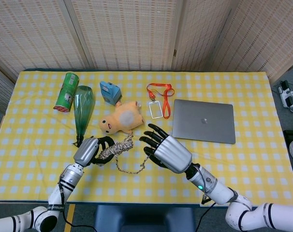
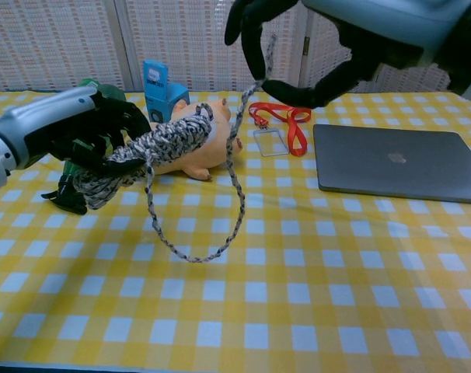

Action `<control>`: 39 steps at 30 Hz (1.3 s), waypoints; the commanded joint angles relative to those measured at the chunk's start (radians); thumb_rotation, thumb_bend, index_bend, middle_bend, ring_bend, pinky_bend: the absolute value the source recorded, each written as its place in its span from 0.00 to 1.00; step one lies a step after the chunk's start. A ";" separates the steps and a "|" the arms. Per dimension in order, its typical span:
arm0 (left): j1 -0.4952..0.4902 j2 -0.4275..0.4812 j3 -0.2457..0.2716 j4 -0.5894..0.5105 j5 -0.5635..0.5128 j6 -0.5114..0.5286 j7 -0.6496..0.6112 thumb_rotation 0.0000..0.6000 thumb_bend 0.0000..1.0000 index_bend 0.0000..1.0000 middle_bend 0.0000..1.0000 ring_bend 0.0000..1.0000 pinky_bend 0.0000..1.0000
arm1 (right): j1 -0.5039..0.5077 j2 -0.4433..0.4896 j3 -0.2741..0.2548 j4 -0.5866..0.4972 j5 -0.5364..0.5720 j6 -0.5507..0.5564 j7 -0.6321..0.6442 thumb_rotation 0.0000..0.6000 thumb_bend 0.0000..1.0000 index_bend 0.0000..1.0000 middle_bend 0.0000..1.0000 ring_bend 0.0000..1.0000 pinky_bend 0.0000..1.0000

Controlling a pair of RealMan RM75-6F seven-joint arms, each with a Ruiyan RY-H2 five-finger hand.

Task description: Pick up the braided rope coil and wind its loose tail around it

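My left hand [image 1: 90,151] [image 2: 68,136] grips the braided rope coil [image 1: 115,148] [image 2: 154,147] and holds it above the yellow checked table [image 1: 243,159], one end pointing right. The loose tail [image 2: 234,167] drops from the coil in a slack loop and rises to my right hand [image 1: 168,152] [image 2: 336,35]. That hand pinches the tail's end between its dark fingers [image 1: 151,137], high up and just right of the coil. In the chest view the loop's bottom [image 2: 190,258] hangs near the cloth.
A yellow plush toy [image 1: 122,117] lies just behind the coil. A green bottle [image 1: 82,108], a green can [image 1: 66,92] and a blue carton [image 1: 109,92] sit at the back left. An orange lanyard with a badge [image 1: 158,99] and a closed laptop [image 1: 203,121] lie to the right.
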 commanded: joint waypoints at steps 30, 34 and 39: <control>-0.027 0.014 -0.018 -0.099 0.198 0.122 -0.657 1.00 0.62 0.78 0.72 0.70 0.78 | 0.082 -0.079 0.054 0.241 0.333 -0.042 0.008 1.00 0.58 0.70 0.29 0.22 0.12; -0.028 0.036 -0.050 -0.121 0.153 0.118 -0.758 1.00 0.64 0.78 0.73 0.70 0.78 | 0.065 -0.101 -0.009 0.295 0.295 -0.042 0.034 1.00 0.58 0.70 0.29 0.21 0.12; -0.025 0.046 -0.087 -0.111 0.096 0.128 -0.754 1.00 0.66 0.77 0.73 0.70 0.78 | 0.040 -0.133 -0.084 0.345 0.235 -0.028 0.061 1.00 0.58 0.70 0.30 0.21 0.12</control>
